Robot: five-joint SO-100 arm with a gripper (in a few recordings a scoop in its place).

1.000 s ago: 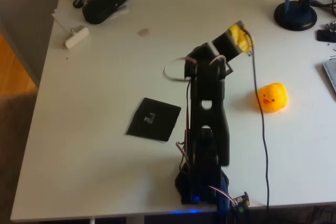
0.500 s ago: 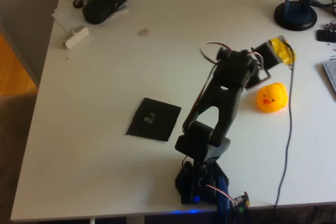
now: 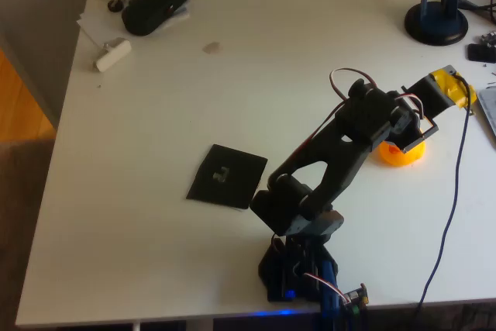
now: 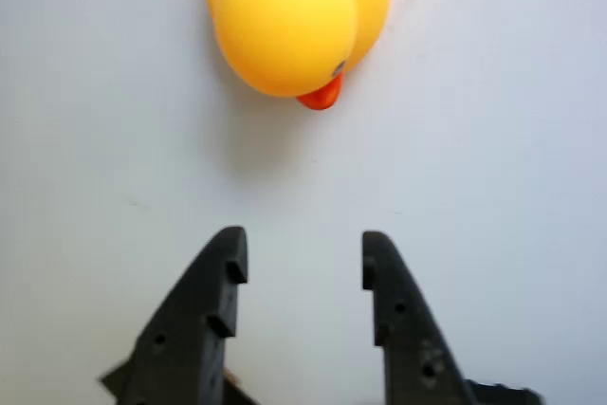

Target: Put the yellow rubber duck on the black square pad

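Note:
The yellow rubber duck (image 4: pixel 294 21) sits on the white table at the top of the wrist view, seen from above with its orange beak pointing down-right. My gripper (image 4: pixel 303 239) hangs open below it, with bare table between its two black fingers (image 4: pixel 204 310). In the overhead view the black arm reaches to the right, and its yellow-taped camera mount lies beyond the duck (image 3: pixel 399 155), which is mostly hidden under the wrist. The black square pad (image 3: pixel 227 176) with its small centre nub lies flat left of the arm's base, far from the duck.
A black oblong pouch (image 3: pixel 155 4) and a small white object (image 3: pixel 112 53) lie at the back left. A blue stand's round base (image 3: pixel 438 22) is at the back right, with dark items (image 3: pixel 482 50) at the right edge. A black cable (image 3: pixel 452 191) trails from the wrist to the front edge.
The arm has swung to the right and stretched out. Its wrist now covers most of the duck, and the yellow-taped camera mount has passed beyond it. Duck and pad have not moved.

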